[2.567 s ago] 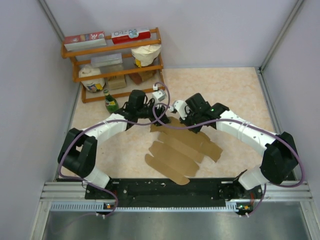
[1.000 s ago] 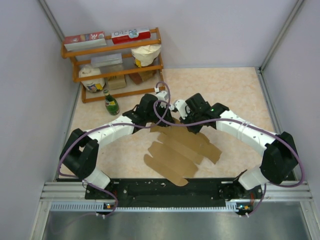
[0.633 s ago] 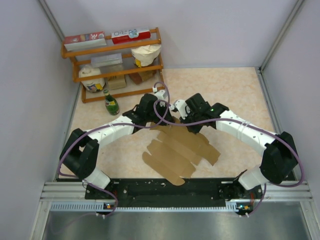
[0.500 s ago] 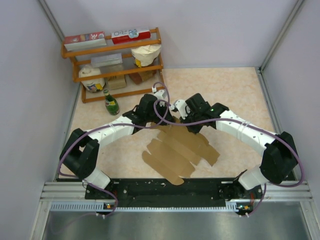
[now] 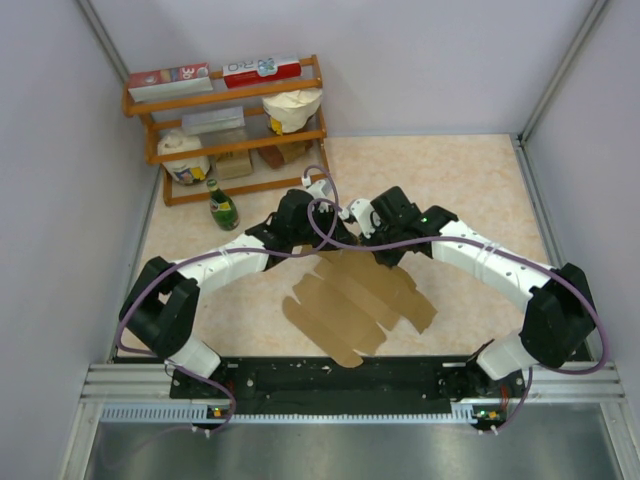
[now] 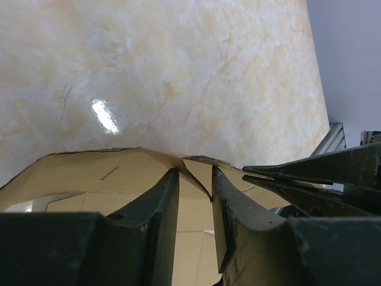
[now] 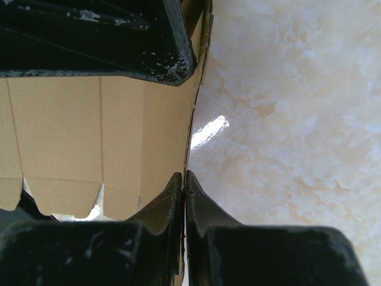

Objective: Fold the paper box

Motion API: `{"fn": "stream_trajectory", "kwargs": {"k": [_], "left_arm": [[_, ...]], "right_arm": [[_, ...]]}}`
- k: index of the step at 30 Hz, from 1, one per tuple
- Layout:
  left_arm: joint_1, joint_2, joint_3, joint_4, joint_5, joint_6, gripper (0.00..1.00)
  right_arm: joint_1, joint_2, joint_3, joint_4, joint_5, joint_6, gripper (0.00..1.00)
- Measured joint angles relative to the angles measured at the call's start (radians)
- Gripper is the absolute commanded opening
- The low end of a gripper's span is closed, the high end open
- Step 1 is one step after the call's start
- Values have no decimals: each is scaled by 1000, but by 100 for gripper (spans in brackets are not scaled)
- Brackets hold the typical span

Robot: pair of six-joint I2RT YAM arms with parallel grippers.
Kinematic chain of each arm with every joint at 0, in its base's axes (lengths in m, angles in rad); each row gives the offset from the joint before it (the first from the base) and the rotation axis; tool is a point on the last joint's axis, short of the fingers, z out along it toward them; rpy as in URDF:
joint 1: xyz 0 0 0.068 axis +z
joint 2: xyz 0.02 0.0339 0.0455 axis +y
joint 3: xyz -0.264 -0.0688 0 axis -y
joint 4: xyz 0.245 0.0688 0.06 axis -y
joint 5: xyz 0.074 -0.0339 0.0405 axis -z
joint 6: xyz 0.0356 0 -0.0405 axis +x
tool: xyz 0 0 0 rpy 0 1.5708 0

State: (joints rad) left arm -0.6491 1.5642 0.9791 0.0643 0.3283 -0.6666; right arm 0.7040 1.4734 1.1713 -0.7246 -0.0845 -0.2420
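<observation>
Cardboard for the paper box [image 5: 352,302] is held sloping above the marbled bench [image 5: 470,190], near the front edge between the two arm bases. Both arms reach inward and meet at its far edge.

Judging by its shape, folding has barely started. The scalloped flaps and tabs lie splayed out, no wall stands upright and no tab is tucked. The far edge is held well up off the bench. Raising the panels and locking the flaps is all left to do.

From above, most of the outline of the sheet is plain. A wooden shelf [image 5: 225,96] of packets and a green bottle [image 5: 221,207] stand well apart at the back left. That view hides the grip itself under the wrists.

The left wrist camera fills that in. The left fingers [image 6: 164,205] stand a little apart, straddling a pointed corner of flap that rises in the gap. They do not look clamped onto it. Thin dark blades of the other arm show at the right of that view.

The right wrist camera shows the right fingers [image 7: 201,205] pressed together on the thin cardboard edge, pinching it. The brown panel runs away to the left there, with its notched flaps at the bottom.
</observation>
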Motion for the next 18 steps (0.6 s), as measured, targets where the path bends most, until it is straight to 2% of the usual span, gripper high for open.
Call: {"fn": "stream_trajectory", "kwargs": {"k": [8,18], "left_arm": [[-2,-2,0,-10,24,0,39],[0,-104,-25,-156,-57,158,52]], "right_arm": [[0,1,0,14,1,0,0],[0,1,0,45,6,-1,0]]}}
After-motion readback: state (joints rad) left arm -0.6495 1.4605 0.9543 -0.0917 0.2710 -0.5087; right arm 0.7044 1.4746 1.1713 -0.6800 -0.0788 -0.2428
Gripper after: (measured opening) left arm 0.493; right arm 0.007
